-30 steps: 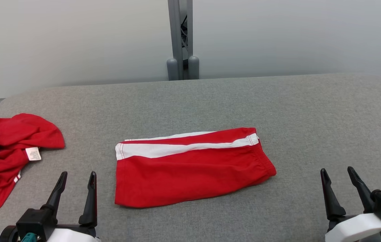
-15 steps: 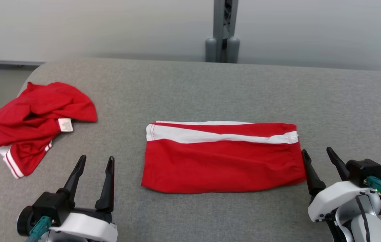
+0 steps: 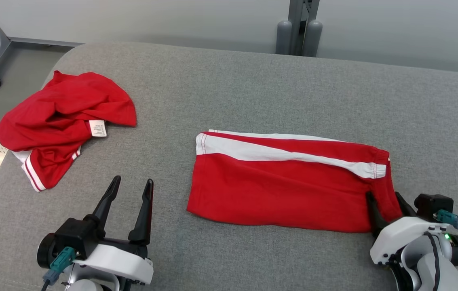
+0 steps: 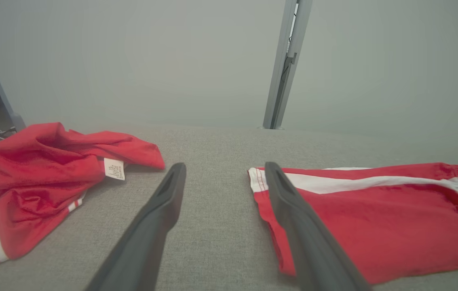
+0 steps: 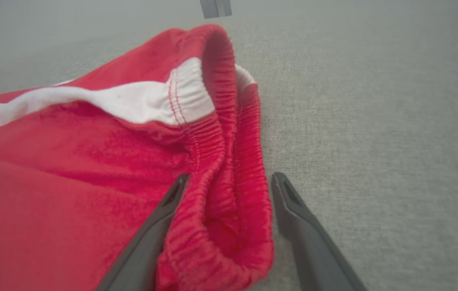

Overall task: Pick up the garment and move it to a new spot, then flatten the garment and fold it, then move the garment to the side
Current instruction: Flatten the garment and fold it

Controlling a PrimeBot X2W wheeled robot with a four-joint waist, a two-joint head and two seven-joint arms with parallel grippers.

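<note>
Right gripper [image 3: 383, 196] — advanced to the waistband end of the folded shorts [image 3: 277, 190], fingers spread astride it, nothing clamped yet. Left gripper [image 3: 133, 180] — spread, empty, left of the shorts, which lie flat on the table [image 3: 253, 89]. Risk: catching one layer only, so the fold spills.

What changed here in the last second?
The right claw slid forward, open, until its fingers straddle the waistband of the folded shorts, not yet gripping. The camera turned too. The left claw, open, and the crumpled red garment stayed put.
</note>
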